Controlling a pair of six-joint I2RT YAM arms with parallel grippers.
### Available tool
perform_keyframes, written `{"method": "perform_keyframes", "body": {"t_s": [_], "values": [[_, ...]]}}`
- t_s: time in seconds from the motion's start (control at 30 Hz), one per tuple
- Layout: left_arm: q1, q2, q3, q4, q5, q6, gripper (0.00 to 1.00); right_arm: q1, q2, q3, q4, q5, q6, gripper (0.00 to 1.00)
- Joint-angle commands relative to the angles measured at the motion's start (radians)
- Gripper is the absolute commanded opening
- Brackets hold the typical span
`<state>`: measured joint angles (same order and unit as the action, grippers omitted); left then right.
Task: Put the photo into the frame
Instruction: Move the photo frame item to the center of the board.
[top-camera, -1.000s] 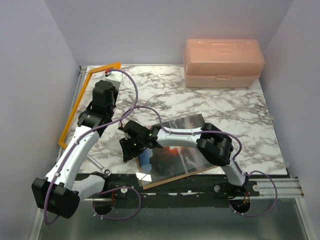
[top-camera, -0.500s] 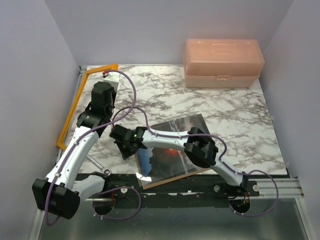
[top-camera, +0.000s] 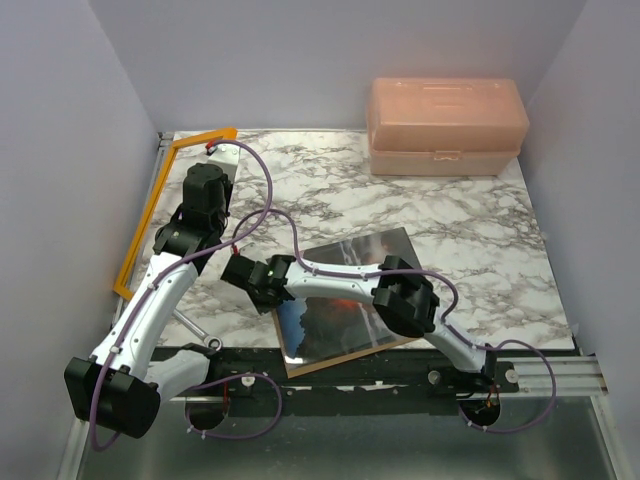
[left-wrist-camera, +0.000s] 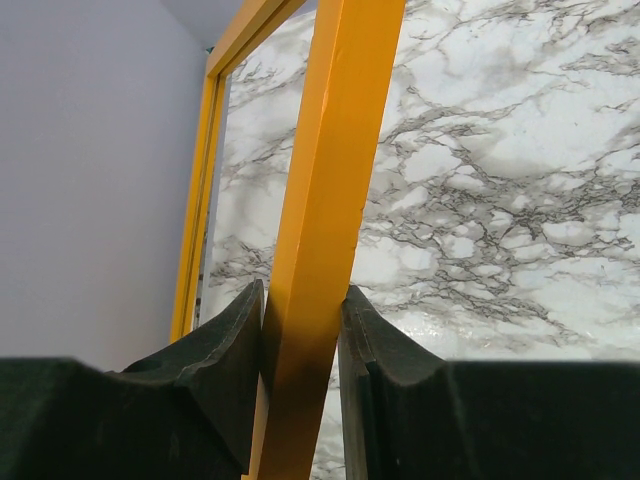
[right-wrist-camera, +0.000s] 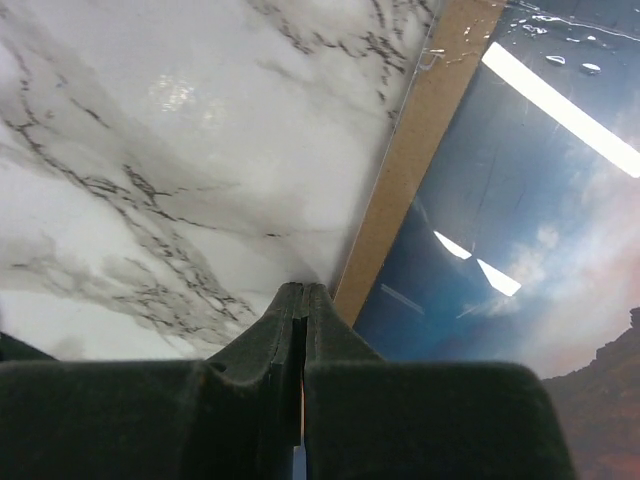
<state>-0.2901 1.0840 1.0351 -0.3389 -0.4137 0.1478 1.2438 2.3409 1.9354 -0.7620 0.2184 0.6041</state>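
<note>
The orange frame (top-camera: 148, 215) stands tilted along the table's left edge. My left gripper (top-camera: 217, 150) is shut on its top rail, and in the left wrist view the rail (left-wrist-camera: 335, 180) fills the gap at the gripper (left-wrist-camera: 303, 295). The photo (top-camera: 335, 315), blue sky and red sun up, lies on a brown backing board (top-camera: 335, 362) at the near middle. My right gripper (top-camera: 247, 272) is at the photo's left edge. In the right wrist view it (right-wrist-camera: 303, 290) is pressed shut with a thin sliver between the pads, beside the board (right-wrist-camera: 420, 170) and the photo (right-wrist-camera: 520, 220).
A pink translucent plastic box (top-camera: 445, 125) stands at the back right. The left wall is close behind the frame. A glossy sheen covers the photo's far part (top-camera: 365, 245). The marble table (top-camera: 470, 250) ends at a metal rail at the front.
My right gripper's tips have moved slightly right and away from me, and the photo has slid a little left over the board. The frame is still in my left gripper.
</note>
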Motion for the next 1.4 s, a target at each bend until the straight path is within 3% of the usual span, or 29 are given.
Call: {"method": "perform_keyframes", "body": {"t_s": [0.0,0.3,0.67,0.9,1.23,1.37], "values": [[0.003,-0.015,-0.011,0.033,0.032,-0.096,0.00,-0.020,0.063,-0.082,-0.241,0.192,-0.034,0.01],[0.003,-0.012,-0.013,0.034,0.037,-0.097,0.00,-0.084,0.019,-0.230,-0.256,0.295,-0.039,0.01],[0.004,-0.013,-0.014,0.031,0.047,-0.097,0.00,-0.248,-0.098,-0.461,-0.186,0.352,-0.061,0.01],[0.003,-0.013,-0.007,0.028,0.051,-0.093,0.00,-0.330,-0.146,-0.503,-0.167,0.363,-0.086,0.01],[0.002,0.000,0.134,-0.072,-0.021,-0.028,0.00,-0.331,-0.324,-0.374,-0.132,0.211,-0.130,0.13],[-0.004,-0.019,0.227,-0.139,0.028,-0.027,0.00,-0.354,-0.453,-0.400,-0.073,0.102,-0.129,0.27]]}}
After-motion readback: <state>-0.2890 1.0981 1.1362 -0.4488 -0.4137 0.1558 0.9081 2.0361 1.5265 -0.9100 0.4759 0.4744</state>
